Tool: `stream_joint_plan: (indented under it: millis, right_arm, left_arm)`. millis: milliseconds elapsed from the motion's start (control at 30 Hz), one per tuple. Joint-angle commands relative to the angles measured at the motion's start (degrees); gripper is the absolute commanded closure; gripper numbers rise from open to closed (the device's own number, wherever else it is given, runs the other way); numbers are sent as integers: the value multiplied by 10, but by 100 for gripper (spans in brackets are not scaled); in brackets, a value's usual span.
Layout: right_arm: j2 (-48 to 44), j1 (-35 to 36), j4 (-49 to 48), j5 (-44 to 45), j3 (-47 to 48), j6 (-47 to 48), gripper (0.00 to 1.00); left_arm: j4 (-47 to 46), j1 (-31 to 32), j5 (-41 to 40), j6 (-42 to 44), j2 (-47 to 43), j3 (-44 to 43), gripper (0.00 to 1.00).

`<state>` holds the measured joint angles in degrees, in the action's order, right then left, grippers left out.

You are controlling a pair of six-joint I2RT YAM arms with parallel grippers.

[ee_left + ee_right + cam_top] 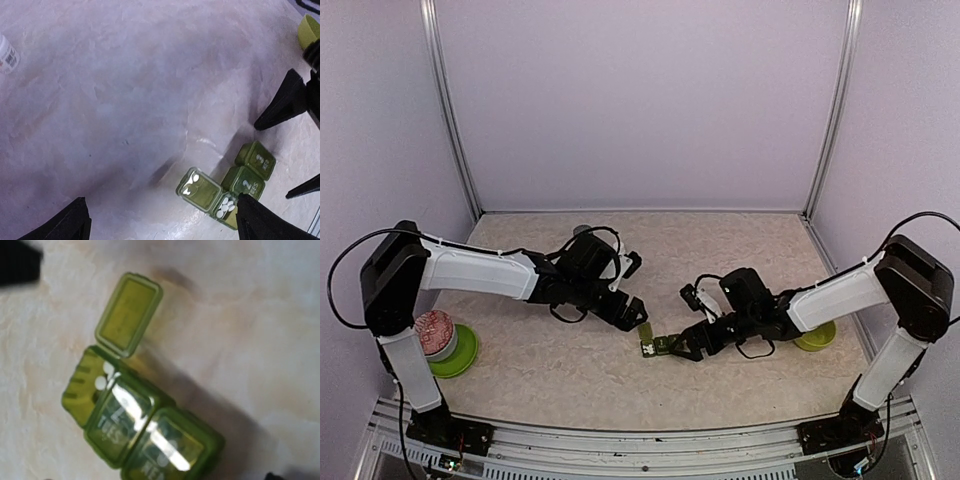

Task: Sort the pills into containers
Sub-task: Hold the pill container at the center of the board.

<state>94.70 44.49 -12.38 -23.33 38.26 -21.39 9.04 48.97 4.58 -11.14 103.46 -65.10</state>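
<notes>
- Enclosure: pale lilac walls [640,100] with metal corner posts [448,110]. A plain booth, probably so that nothing distracts behind the work.
- Tabletop [560,385]: beige, marbled and flat. It carries every item below.
- Left arm [480,270]: white and black, reaching inward to the middle. The left pincer [632,318] is spread wide and carries nothing. It hangs just above and beside the box, seemingly placed to serve the open compartment from above.
- Right arm [830,295]: reaches in from the opposite side. The right pincer [672,347] has its jaws apart, one finger on each side of the box's closed end, and no contact can be made out. It looks set to steady the box.
- Left bowl [465,358]: lime-green, at the far left, holding a round red-patterned object [433,330] of a kind I cannot tell.
- Right bowl [817,338]: lime-green, at the far right, partly hidden behind the arm. Both bowls sit well apart from the work.
- White bottle [7,54]: small and labelled, well apart from the box.
- Pill box [245,181]: a dark olive-green strip of three joined compartments, mid-tabletop between the two pincers. Those marked 2 TUES and 3 WED are lidded, and the end one is open.
- Open lid [129,315]: flipped back, which leaves its compartment free for loading.
- Pills [226,205]: small white tablets, several in the open compartment, number unclear.
</notes>
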Motion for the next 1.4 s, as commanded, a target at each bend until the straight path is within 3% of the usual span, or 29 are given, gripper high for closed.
stream_joint_plan:
  millis: [0,367,533,833,1133,1367]
  right_arm:
    - [27,-7,-19,-22,21,-31,15]
    - [47,-6,-42,5,17,-98,43]
    - [53,-6,-54,6,11,-115,50]
    - [69,2,-52,24,21,-128,51]
    - [78,6,-48,28,23,-125,66]
    - [78,8,-45,29,23,-125,67]
  left_arm:
    - [-47,0,29,-22,7,24,1]
    - [-93,-4,45,-22,50,19,1]
    - [-123,-5,69,-26,59,26,1]
    - [-168,-12,123,-34,62,46,1]
    - [-196,-18,165,-46,80,61,2]
    - [-224,-24,198,-62,78,75,3]
